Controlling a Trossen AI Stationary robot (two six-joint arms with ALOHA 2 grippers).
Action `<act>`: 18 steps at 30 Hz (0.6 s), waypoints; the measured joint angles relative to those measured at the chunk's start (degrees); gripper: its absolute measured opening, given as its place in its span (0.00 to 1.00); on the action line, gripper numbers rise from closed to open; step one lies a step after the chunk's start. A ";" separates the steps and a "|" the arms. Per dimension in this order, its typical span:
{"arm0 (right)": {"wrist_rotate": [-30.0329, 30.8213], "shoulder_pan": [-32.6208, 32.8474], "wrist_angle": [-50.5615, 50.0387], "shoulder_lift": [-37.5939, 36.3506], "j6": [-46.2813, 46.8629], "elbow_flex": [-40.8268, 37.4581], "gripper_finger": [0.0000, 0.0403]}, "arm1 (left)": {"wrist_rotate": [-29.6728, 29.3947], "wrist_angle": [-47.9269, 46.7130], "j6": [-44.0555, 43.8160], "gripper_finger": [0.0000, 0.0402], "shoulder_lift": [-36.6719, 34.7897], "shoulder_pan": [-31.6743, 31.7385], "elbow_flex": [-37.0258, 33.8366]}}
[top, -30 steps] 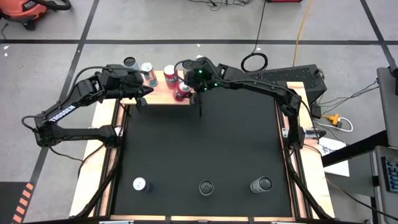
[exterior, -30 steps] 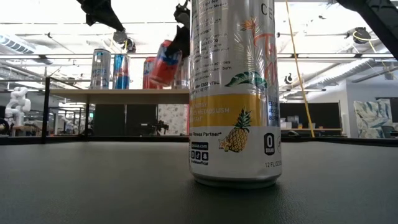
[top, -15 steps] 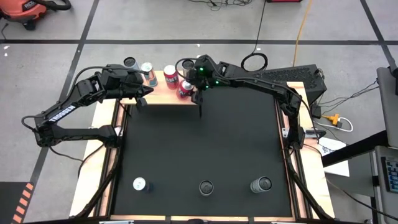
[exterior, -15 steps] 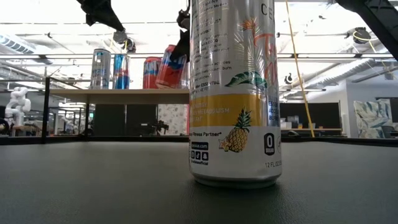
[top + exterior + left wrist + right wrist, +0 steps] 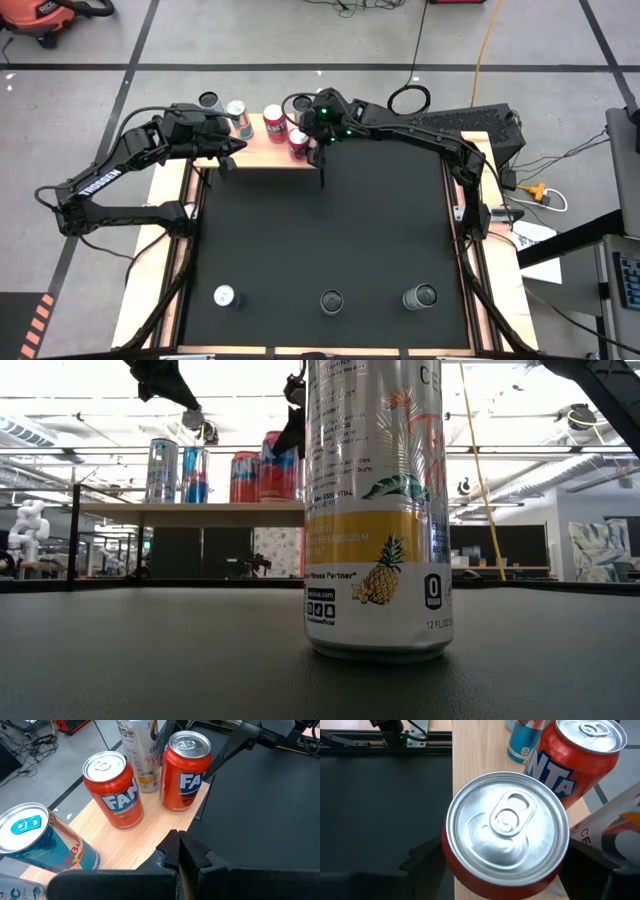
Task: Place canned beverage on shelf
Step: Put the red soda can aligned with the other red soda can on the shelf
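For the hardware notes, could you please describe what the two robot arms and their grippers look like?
Both arms are black, slim and jointed. The left arm carries white lettering along one link. The right arm shows small green lights near its wrist. The left gripper has black, angular, matte jaws. Black cables run along the arms' bases.

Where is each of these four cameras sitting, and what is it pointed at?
High: overhead, looking down at both arms and the shelf.
Low: at mat level, behind a pineapple can.
Left wrist: looks past the shut left gripper at the shelf's cans.
Right wrist: straight down on the orange can.
The orange can also shows in the left wrist view.
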 joint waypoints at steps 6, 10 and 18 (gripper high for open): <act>-0.08 0.02 0.72 -0.09 0.03 0.02 0.82 | 0.00 0.00 -0.01 0.00 0.00 0.00 0.00; -0.07 0.02 0.70 -0.09 -0.04 0.02 0.85 | 0.00 0.00 -0.01 0.00 0.00 0.00 0.00; -0.09 0.04 -0.87 -1.95 0.00 0.00 0.87 | 0.00 0.00 -0.14 0.00 0.00 0.01 0.00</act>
